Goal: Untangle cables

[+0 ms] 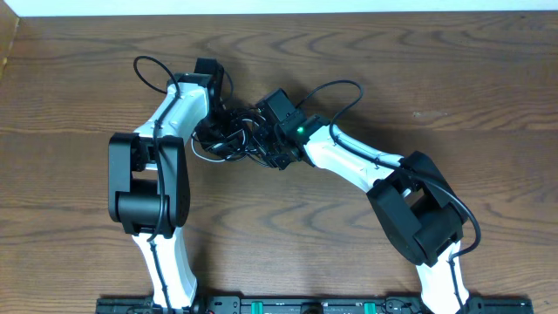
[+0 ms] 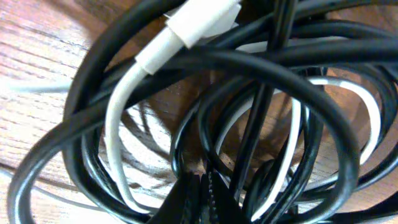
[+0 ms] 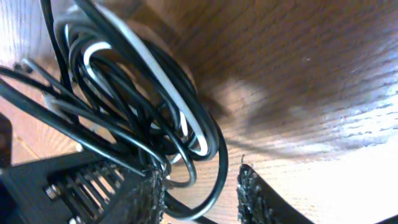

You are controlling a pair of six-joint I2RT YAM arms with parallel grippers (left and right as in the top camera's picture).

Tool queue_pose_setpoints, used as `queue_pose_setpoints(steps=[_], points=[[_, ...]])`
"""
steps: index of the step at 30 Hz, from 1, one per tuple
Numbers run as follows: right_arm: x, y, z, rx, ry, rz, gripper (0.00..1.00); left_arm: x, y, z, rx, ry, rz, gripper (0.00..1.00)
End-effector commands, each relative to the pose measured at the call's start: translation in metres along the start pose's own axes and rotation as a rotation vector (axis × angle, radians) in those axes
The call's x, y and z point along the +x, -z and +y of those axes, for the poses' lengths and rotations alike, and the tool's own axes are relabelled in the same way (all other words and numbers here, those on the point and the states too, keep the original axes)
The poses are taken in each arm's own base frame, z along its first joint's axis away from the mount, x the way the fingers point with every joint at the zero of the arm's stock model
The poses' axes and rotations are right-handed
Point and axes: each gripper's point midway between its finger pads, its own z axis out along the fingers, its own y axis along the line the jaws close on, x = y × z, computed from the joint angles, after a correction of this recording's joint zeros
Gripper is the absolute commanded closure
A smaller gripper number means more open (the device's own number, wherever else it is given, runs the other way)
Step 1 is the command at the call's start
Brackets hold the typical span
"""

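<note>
The cables [image 1: 228,138] lie as one tight knot on the wooden table [image 1: 436,70], a little toward 11 o'clock from its centre, with both arms meeting over them. Up close they are several black loops threaded through each other, and a white cable [image 2: 118,124] weaves among them, its plug [image 2: 199,22] at 12 o'clock in the left wrist view. The left gripper [image 2: 200,193] comes in from the knot's 10 o'clock with its jaws pressed together, though I cannot tell whether a strand is caught between them. The right gripper [image 3: 200,193] sits at the knot's 3 o'clock with its jaws apart, one black loop [image 3: 208,155] running through the gap. The risk is that this loop is still laced through others, so pulling on it would likely cinch the tangle tighter or drag the whole bundle along. A slack grip could also let the thin cord slip out.
</note>
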Motion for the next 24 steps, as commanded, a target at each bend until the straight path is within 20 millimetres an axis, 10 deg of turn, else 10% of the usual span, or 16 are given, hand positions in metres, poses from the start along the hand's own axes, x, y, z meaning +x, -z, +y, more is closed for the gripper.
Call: queue_pose_setpoints(steps=[1, 15, 24], points=[[-0.003, -0.005, -0.003, 0.009, -0.021, -0.046, 0.65, 0.0, -0.004, 0.004, -0.012, 0.02, 0.01, 0.92], [0.014, -0.009, -0.006, 0.019, -0.049, -0.065, 0.63, 0.0, -0.004, 0.004, -0.012, 0.021, 0.01, 0.92], [-0.006, -0.007, -0.018, 0.064, -0.044, -0.206, 0.93, 0.0, -0.004, 0.004, -0.012, 0.021, 0.01, 0.92]])
